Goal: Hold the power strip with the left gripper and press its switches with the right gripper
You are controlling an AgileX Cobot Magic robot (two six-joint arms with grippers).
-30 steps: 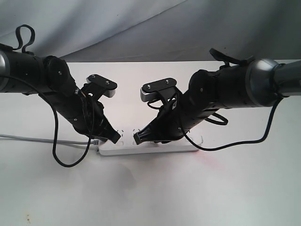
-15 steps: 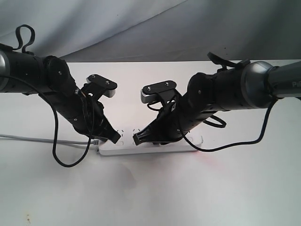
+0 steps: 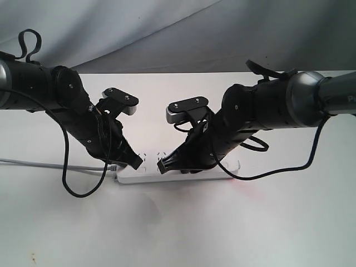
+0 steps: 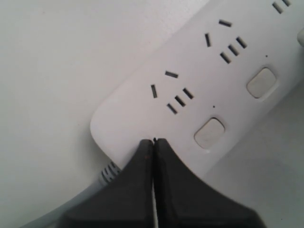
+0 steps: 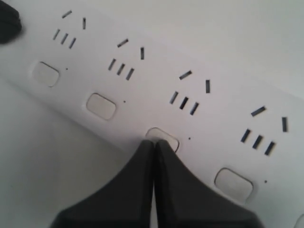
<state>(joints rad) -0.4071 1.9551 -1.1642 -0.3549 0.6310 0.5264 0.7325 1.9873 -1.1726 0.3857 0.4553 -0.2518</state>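
The white power strip (image 3: 183, 176) lies flat on the table, its grey cord (image 3: 33, 163) running off to the left. My left gripper (image 3: 136, 162) is shut, and its tip (image 4: 153, 141) rests on the rounded cord end of the strip (image 4: 199, 80), beside the first switch (image 4: 209, 132). My right gripper (image 3: 162, 165) is also shut. Its tip (image 5: 155, 142) sits on the edge of the third switch (image 5: 164, 137), partly hiding it. The neighbouring switches (image 5: 101, 105) (image 5: 232, 183) are uncovered. The right arm hides much of the strip in the exterior view.
The white table (image 3: 178, 228) stretches in front of the strip. A grey cloth backdrop (image 3: 167, 33) hangs behind. A black cable (image 3: 72, 186) loops under the left arm, and another (image 3: 278, 169) trails from the right arm over the table.
The right arm has dipped slightly, bringing its shut tip lower onto the strip. The left arm and the strip have not visibly moved.
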